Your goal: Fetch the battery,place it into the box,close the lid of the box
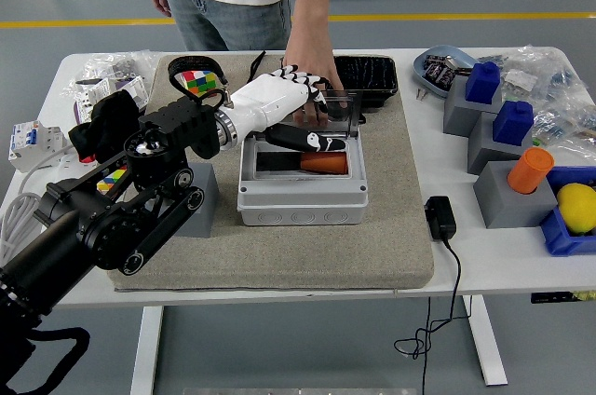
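lid stage: left hand at the hinged cover of the box

the orange battery (323,163) lies on its side inside the grey box (303,192), so i judge only the lid is left. my left hand (284,106) reaches in over the box's far edge, its fingers (312,141) loosely spread and holding nothing, one dark finger stretched nearly level across the opening just above the battery. the clear lid (340,112) stands upright on its rear hinge; it looks like thin, stiff, smooth plastic, light and likely slippery, so i would push on its top edge rather than pinch it. a person's hand (312,88) rests on that same lid from the far side, touching or nearly touching my fingers, and stands in the way of the swing. a grey block (197,204) sits just left of the box, a colour cube (196,80) behind my arm, a black tray (368,74) beyond the lid, all on the tabletop (503,265). the right arm is out of view.
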Controlling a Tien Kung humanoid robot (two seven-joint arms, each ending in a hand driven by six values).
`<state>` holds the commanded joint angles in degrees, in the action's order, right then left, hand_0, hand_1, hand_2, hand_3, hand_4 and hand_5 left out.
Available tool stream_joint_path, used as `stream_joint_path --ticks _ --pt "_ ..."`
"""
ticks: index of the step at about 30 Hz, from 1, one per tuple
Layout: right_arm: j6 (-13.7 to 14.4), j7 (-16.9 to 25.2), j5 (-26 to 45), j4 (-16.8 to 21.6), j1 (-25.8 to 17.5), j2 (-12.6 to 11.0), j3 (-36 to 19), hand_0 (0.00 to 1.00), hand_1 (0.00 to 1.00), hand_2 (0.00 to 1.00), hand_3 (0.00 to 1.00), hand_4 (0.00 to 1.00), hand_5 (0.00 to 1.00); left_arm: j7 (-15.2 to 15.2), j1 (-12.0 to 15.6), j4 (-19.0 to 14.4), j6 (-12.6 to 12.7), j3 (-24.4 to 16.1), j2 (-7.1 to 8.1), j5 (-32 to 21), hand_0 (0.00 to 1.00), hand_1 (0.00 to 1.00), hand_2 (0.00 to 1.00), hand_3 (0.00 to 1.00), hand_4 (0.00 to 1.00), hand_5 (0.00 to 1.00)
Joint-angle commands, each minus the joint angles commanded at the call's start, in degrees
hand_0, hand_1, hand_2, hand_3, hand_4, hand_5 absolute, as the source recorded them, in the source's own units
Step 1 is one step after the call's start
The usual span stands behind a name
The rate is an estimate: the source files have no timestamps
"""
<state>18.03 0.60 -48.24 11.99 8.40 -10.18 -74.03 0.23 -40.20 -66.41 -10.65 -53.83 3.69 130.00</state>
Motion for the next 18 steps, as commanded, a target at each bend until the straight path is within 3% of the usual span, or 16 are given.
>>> stream_joint_path --ticks 5,6,11,12,17,18 --pt "0.0 0.0 0.0 0.0 0.1 -0.1 0.0 0.792 0.739 0.727 0.777 0.998 0.998 -0.8 -0.5 -0.6 0.9 -0.4 -0.21 0.0 0.998 0.998 0.998 0.643 0.998 0.998" --pt "0.0 -0.1 0.0 0.0 0.1 -0.1 0.0 0.792 0.739 0.726 0.777 0.998 0.998 -1.0 -0.6 -0.7 1.0 -0.4 -0.21 0.0 0.998 0.998 0.982 0.578 0.998 0.998" --pt "0.0 -0.1 0.1 -0.1 0.1 -0.1 0.1 0.792 0.739 0.726 0.777 0.998 0.998 -2.7 -1.0 -2.1 2.1 -0.6 -0.49 -1.0 0.998 0.998 0.982 0.578 0.998 0.998" --pt "0.0 0.0 0.1 -0.1 0.1 -0.1 0.1 0.792 0.739 0.726 0.777 0.998 0.998 -3.1 -1.0 -2.3 2.5 -0.8 -0.6 -1.4 0.998 0.998 0.938 0.593 0.998 0.998" --pt "0.1 0.0 0.2 0.0 0.2 -0.1 0.2 0.792 0.739 0.726 0.777 0.998 0.998 -3.5 -1.3 -0.3 4.8 -2.6 -1.33 -0.5 0.998 0.998 0.938 0.593 0.998 0.998" --pt "0.1 0.1 0.3 0.0 0.2 -0.1 0.2 0.791 0.739 0.727 0.777 0.998 0.998 -3.4 -1.2 0.4 5.0 -3.0 -1.39 -0.1 0.998 0.998 0.948 0.763 0.998 0.998"
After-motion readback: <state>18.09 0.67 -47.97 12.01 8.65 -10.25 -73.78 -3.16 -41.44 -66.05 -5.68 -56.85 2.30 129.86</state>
